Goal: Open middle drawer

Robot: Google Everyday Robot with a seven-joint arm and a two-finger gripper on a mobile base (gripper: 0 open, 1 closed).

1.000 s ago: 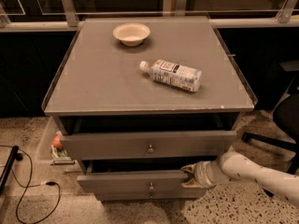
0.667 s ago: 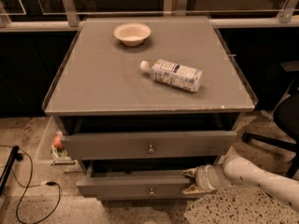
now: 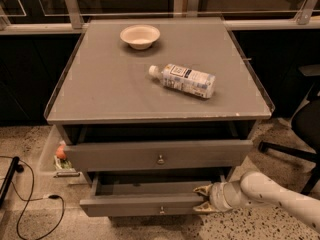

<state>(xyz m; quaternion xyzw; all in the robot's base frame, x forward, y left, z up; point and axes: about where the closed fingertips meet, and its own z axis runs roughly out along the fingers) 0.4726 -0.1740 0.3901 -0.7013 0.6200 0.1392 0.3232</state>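
A black cable (image 3: 30,199) lay on the speckled floor at far left beside a clear bin (image 3: 49,160); the grey worktop (image 3: 100,94) carried a white bowl (image 3: 140,36) and, to its right, a plastic bottle (image 3: 184,80) on its side. Beneath the top drawer (image 3: 115,156), the middle drawer (image 3: 130,205) stood partly pulled out, its tray exposed. Low at right, the end effector (image 3: 202,198) pinched the right end of that drawer's front, one finger above and one below.
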